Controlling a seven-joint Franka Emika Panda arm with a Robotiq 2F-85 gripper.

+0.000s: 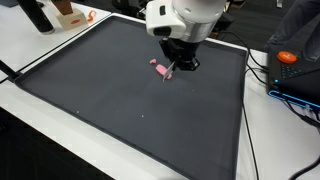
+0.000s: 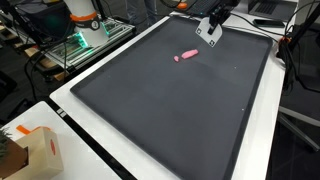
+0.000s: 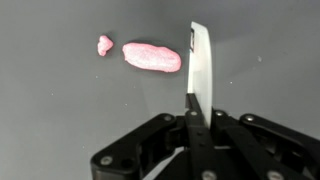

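In an exterior view your gripper (image 1: 177,66) hangs low over the dark mat (image 1: 90,90), its jaws nearly shut on a thin white card. The pink lump (image 1: 160,69) lies flat on the mat just beside the card's tip, in the half of the mat farther from the camera. The mat rests on a white table (image 1: 20,110), and an orange object (image 1: 287,57) sits beyond the mat's edge, well apart from your gripper.

In an exterior view you see the gripper (image 2: 210,32) toward the far end of the mat (image 2: 150,110), with the pink lump (image 2: 186,56) a little nearer the camera and apart from it. A cardboard box (image 2: 30,150) stands on the table corner in the foreground, well apart from both.

In the wrist view your fingers (image 3: 200,60) are nearly shut on the card, which shows as one thin pale blade. The pink lump (image 3: 152,56) lies lengthwise just to the left of its tip, with a narrow strip of mat between them. You cannot tell whether the tip touches the mat. A small pink crumb (image 3: 104,44) lies just beside the lump's far end, apart from it
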